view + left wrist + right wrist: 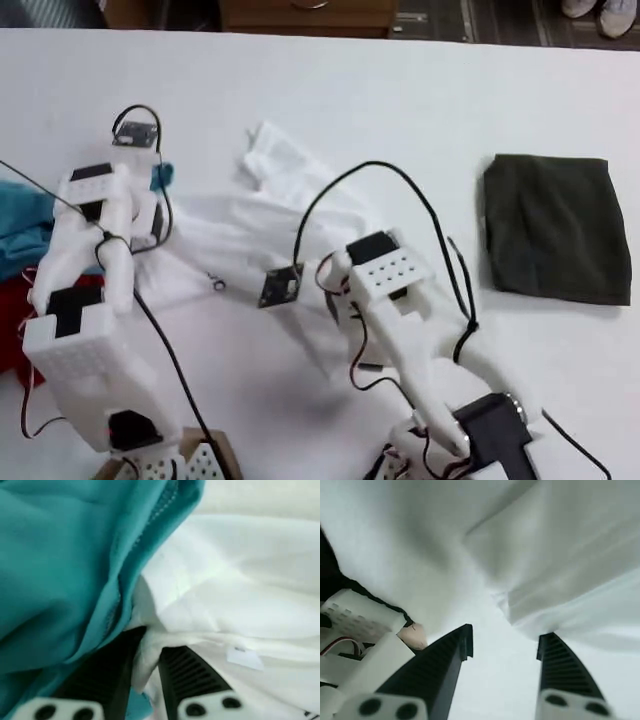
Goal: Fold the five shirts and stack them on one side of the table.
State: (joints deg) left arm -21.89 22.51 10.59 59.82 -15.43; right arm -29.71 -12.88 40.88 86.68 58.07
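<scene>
A white table (pixel 400 90) is seen from above, with two white robot arms reaching in from its near edge. A white shirt (pixel 250 225) is spread loosely across the middle of the table, rumpled, with one bunched part pointing toward the far edge. A dark shirt (pixel 550 225) is laid flat in a neat rectangle on the right side, well apart from the white shirt. At the left edge a teal shirt (pixel 25 225) is heaped, and a red shirt (pixel 15 300) is seen just beside it, nearer the arms' bases.

The left arm (pixel 85 250) is stretched over the left end of the white shirt, next to the teal shirt. In the left wrist view, the left gripper (pixel 150 647) is pinched closed on a fold of the white shirt (pixel 240 595), with the cloth pressed between its black jaws. The teal shirt (pixel 65 555) is draped right against that fold, touching the white cloth.

The right arm (pixel 400 300) is extended over the near middle of the white shirt. In the right wrist view, the right gripper (pixel 506 640) is held with its black jaws spread wide and nothing between them. Soft folds of the white shirt (pixel 560 555) are seen just beyond the jaw tips.
</scene>
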